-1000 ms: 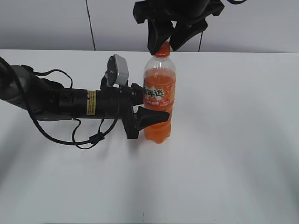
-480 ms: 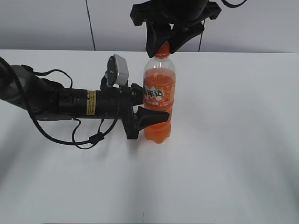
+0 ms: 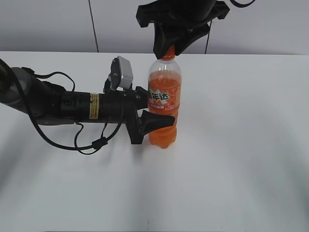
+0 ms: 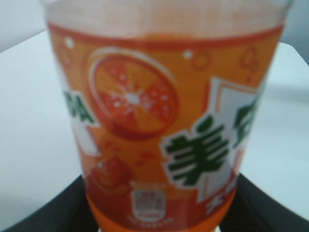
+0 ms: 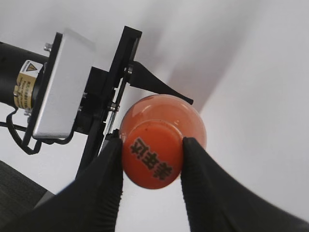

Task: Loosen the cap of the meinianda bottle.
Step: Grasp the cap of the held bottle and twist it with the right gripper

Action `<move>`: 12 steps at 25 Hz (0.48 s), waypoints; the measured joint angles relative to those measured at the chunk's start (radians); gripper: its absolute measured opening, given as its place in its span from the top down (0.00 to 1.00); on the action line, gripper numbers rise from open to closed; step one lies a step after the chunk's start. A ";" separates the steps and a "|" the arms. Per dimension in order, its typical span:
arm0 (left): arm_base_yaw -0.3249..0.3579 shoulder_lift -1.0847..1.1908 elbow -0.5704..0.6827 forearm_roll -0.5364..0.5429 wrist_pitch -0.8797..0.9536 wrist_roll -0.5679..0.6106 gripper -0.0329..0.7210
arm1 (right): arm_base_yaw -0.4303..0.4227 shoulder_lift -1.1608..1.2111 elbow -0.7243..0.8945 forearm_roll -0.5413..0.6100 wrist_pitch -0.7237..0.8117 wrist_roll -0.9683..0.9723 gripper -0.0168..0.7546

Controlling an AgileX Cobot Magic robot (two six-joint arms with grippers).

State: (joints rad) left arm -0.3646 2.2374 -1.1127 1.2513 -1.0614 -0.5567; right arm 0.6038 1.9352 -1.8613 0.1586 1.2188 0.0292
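Observation:
The meinianda bottle (image 3: pixel 164 104) stands upright on the white table, full of orange soda, with its orange label facing the camera. My left gripper (image 3: pixel 155 113) comes in from the left and is shut on the bottle's lower body; the left wrist view is filled by the label (image 4: pixel 159 130). My right gripper (image 3: pixel 169 48) comes down from above and is shut on the orange cap (image 3: pixel 167 53). In the right wrist view the cap (image 5: pixel 152 162) sits between my two black fingers (image 5: pixel 104 188), both touching its sides.
The left arm (image 3: pixel 58 104) lies low across the left of the white table (image 3: pixel 241 159), with a loose cable loop (image 3: pixel 91 142) in front of it. A grey wall stands behind the table's far edge.
My right gripper has come down slightly and closed in on the cap. The bottle and the left arm have not moved.

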 joint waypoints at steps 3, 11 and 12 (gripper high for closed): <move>0.000 0.000 0.000 0.002 0.000 0.000 0.42 | 0.000 0.000 0.000 0.000 0.000 -0.073 0.61; 0.003 -0.005 -0.001 0.033 0.000 0.003 0.42 | 0.000 0.000 -0.001 0.010 0.004 -0.584 0.62; 0.003 -0.005 -0.001 0.034 0.001 0.003 0.42 | 0.000 0.000 -0.001 0.010 0.004 -0.655 0.62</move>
State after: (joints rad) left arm -0.3617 2.2321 -1.1135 1.2854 -1.0606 -0.5533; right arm 0.6038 1.9352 -1.8623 0.1688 1.2232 -0.6254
